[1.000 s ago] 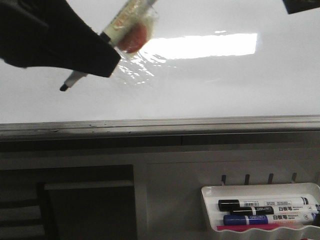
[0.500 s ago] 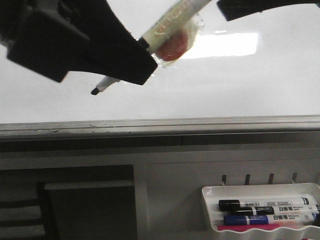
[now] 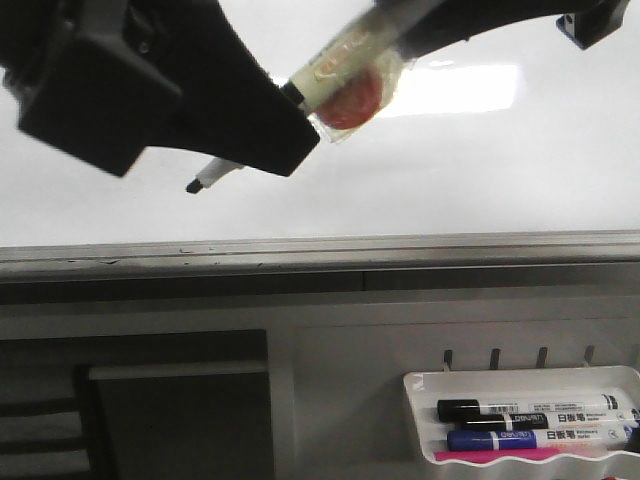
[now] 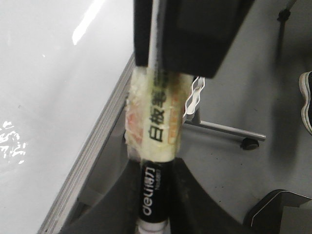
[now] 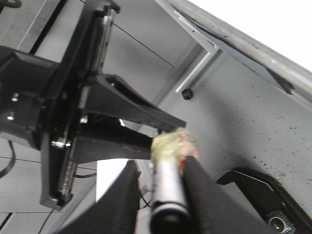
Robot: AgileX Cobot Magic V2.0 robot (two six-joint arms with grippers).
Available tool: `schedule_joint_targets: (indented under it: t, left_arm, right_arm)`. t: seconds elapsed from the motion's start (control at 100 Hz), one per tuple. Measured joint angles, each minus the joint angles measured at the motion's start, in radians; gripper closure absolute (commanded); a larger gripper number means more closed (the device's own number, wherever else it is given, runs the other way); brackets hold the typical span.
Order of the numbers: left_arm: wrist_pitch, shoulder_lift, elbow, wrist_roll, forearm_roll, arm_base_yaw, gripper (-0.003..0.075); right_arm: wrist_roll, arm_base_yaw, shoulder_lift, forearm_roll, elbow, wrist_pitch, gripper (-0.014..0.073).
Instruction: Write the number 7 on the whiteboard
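The whiteboard [image 3: 480,170] is glossy white, and no drawn line shows on it. My left gripper [image 3: 290,120] is shut on a taped marker [image 3: 335,70]. The marker's black tip [image 3: 195,185] points down-left, close in front of the board. In the left wrist view the fingers [image 4: 195,204] clamp the marker's black band [image 4: 153,185]. My right gripper [image 3: 430,25] reaches in from the top right around the marker's rear end. In the right wrist view the marker [image 5: 165,185] lies against one finger [image 5: 204,195], with a gap to the other.
The board's grey metal bottom edge [image 3: 320,250] runs across the front view. A white marker tray [image 3: 520,382] at the lower right holds several markers [image 3: 530,410]. A red lump [image 3: 350,100] is taped to the held marker.
My left gripper moved right with the marker, then held about still. My right gripper came in from the top right and now sits around the marker's rear end.
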Motion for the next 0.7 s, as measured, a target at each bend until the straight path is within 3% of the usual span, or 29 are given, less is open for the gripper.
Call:
schedule_joint_targets:
  t: [0.03, 0.22, 0.29, 0.36, 0.55, 0.59, 0.7]
  left_arm:
    - [0.000, 0.000, 0.000, 0.002, 0.000, 0.000, 0.0741]
    - [-0.004, 0.000, 0.000, 0.004, 0.002, 0.000, 0.0737]
    - [-0.004, 0.000, 0.000, 0.004, 0.002, 0.000, 0.0699]
    - [-0.005, 0.000, 0.000, 0.006, 0.002, -0.002, 0.0607]
    - [-0.017, -0.020, -0.018, 0.006, -0.021, 0.026, 0.0239]
    - [-0.025, -0.036, -0.020, 0.006, -0.032, 0.049, 0.0202]
    - [-0.031, -0.089, -0.020, 0.004, -0.084, 0.136, 0.0195]
  right_arm:
    - [-0.002, 0.000, 0.000, -0.005, 0.000, -0.002, 0.0664]
    - [-0.027, 0.000, 0.000, -0.010, 0.000, -0.004, 0.0655]
    - [-0.031, 0.000, 0.000, -0.010, 0.000, -0.007, 0.0655]
    - [-0.033, 0.000, 0.000, -0.010, 0.000, -0.010, 0.0652]
    - [-0.038, 0.000, -0.015, -0.028, 0.000, -0.042, 0.0643]
    - [-0.038, 0.000, -0.027, -0.039, 0.002, -0.061, 0.0643]
    - [-0.040, 0.000, -0.100, -0.062, 0.027, -0.149, 0.0643]
